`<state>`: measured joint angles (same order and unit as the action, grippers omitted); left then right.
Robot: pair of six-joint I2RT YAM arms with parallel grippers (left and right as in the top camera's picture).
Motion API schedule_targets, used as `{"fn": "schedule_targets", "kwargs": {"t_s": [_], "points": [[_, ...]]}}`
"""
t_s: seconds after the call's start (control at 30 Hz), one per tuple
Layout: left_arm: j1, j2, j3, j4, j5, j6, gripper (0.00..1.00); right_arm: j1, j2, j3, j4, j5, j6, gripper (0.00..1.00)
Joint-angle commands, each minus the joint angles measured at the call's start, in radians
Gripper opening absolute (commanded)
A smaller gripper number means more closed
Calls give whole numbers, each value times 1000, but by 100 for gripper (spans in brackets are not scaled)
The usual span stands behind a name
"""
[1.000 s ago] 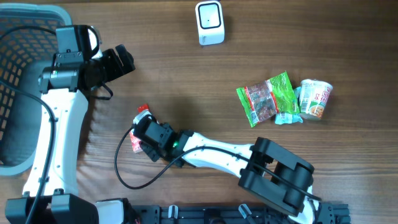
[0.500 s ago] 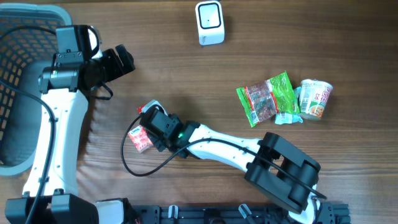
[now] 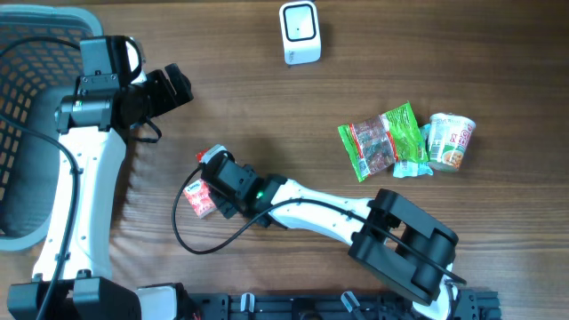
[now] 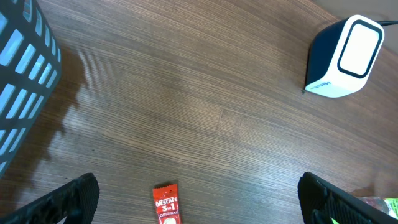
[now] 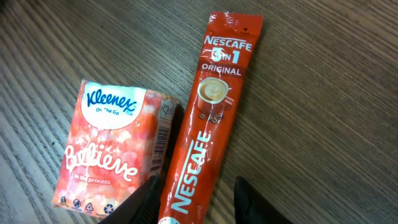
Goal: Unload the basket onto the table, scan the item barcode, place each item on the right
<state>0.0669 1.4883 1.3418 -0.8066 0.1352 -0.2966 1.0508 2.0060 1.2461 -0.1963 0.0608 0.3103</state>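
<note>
Right gripper (image 5: pixel 198 193) is low over the long red Nescafe coffee stick sachet (image 5: pixel 211 106). My jaws there are part-way open and straddle its lower end, with a gap showing on one side and nothing clamped. The sachet lies flat on the wooden table (image 5: pixel 323 124), well apart from the white box-shaped barcode scanner (image 3: pixel 300 32), toward my base and the left arm's side, with a pink Kleenex tissue pack (image 5: pixel 112 149) just beside it, farther from the scanner. Left gripper (image 4: pixel 196 186) hovers on that same side of the scanner, jaws spread wide and empty.

A grey basket (image 3: pixel 16 191) sits at the bench's (image 3: pixel 231 98) left edge. At right, a red packet (image 3: pixel 372 147) and a green packet (image 3: pixel 404 133) lie beside a noodle cup (image 3: pixel 451 141).
</note>
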Motion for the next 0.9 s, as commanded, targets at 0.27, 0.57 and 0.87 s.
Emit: {"fn": "schedule_targets", "kwargs": {"t_s": [0.27,0.57,0.87], "points": [[7,-7,6,3,-3,13,100,-3,81,-24,28,-67,16,35],[7,-7,6,3,-3,13,100,-80,-23,-19,-171,157,63,4],[7,-7,6,3,-3,13,100,-351,-333,-19,-279,-511,-150,4]]}}
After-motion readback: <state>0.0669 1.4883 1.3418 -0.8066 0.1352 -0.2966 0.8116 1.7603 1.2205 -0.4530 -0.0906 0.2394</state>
